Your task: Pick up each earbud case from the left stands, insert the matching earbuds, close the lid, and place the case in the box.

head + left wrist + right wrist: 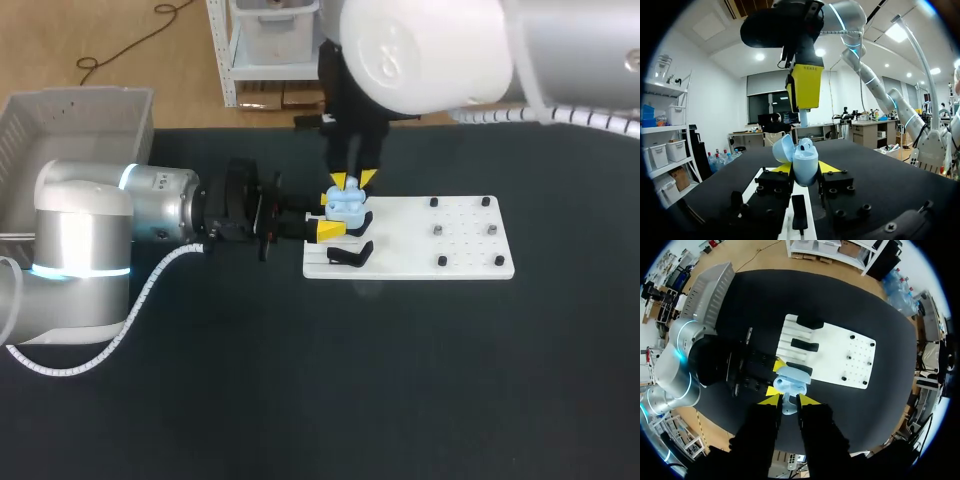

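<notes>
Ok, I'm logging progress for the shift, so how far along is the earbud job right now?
Done: the light-blue earbud case is off the black stands, lid open. In hand: the left gripper holds it over the white board while the right gripper, just above, grips what looks like an earbud. Left: seating it, closing the lid, placing the case in the grey box.

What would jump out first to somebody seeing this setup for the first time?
The pale blue earbud case, lid open, sits clamped in the left gripper over the stand end of the white board. The right gripper hangs directly above it, pinching a pale blue earbud at the case's mouth.
</notes>
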Action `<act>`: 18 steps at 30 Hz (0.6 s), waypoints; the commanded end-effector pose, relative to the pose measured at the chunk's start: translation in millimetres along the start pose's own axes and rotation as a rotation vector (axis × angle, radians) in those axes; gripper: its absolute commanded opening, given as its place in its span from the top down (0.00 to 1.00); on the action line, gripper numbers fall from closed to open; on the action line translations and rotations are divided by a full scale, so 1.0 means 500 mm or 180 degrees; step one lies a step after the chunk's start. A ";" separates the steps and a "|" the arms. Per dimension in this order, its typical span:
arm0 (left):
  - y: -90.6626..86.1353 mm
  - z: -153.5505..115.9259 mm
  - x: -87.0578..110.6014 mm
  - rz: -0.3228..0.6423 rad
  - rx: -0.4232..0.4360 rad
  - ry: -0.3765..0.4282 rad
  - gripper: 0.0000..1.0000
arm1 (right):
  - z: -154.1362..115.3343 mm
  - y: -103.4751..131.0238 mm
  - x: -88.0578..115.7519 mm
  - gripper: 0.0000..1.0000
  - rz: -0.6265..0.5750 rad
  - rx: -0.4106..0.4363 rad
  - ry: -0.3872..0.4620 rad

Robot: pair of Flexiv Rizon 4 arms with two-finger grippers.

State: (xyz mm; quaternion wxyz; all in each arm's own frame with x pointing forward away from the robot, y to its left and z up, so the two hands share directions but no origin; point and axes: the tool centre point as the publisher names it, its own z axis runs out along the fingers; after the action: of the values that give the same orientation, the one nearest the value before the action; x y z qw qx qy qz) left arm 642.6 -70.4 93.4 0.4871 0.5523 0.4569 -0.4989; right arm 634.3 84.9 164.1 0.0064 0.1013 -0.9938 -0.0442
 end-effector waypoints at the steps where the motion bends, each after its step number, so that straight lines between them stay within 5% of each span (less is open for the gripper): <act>1: -0.003 0.000 0.010 0.0006 -0.0016 -0.0031 1.00 | 0.005 0.006 0.006 1.00 -0.0026 0.0007 -0.0011; 18: -0.003 0.000 0.010 0.0006 -0.0016 -0.0031 1.00 | 0.027 0.025 0.027 1.00 -0.0120 0.0090 -0.0065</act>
State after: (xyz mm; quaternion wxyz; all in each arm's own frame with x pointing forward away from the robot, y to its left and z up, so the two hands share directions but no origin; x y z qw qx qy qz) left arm 642.6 -70.4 93.4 0.4871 0.5523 0.4569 -0.4989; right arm 621.8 97.9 152.9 -0.0005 0.1209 -0.9922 -0.0299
